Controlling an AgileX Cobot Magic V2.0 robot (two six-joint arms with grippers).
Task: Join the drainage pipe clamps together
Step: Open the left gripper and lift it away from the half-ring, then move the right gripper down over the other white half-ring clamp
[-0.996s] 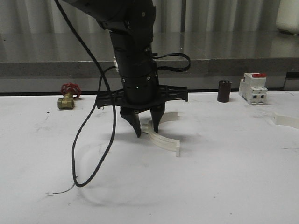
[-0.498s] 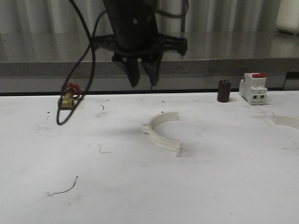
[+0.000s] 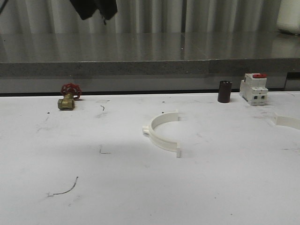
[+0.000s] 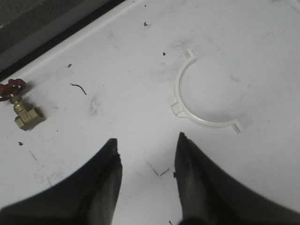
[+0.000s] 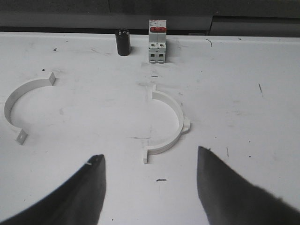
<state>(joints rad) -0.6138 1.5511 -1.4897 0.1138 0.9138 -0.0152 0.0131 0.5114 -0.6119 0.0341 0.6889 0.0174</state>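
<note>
Two white half-ring drainage pipe clamps lie flat and apart on the white table [image 3: 140, 187]. One clamp [image 3: 153, 125] is at the table's middle, also seen in the left wrist view [image 4: 177, 86] and the right wrist view [image 5: 27, 85]. The other clamp [image 5: 178, 117] lies to its right, its open side facing the first, and is cut off at the front view's right edge [image 3: 287, 121]. My left gripper [image 4: 147, 140] hangs open and empty high above the table, short of the middle clamp. My right gripper [image 5: 150, 161] is open and empty, high above the table.
A brass valve with a red handwheel [image 3: 68, 96] sits at the back left. A dark cylinder [image 3: 225, 91] and a white red-topped breaker [image 3: 254, 88] stand at the back right. A grey ledge [image 3: 150, 68] runs behind the table. Part of the left arm [image 3: 93, 8] shows at the top.
My left gripper has lifted from around the middle clamp, up and to the left, almost out of the front view. The clamp stays on the table.
</note>
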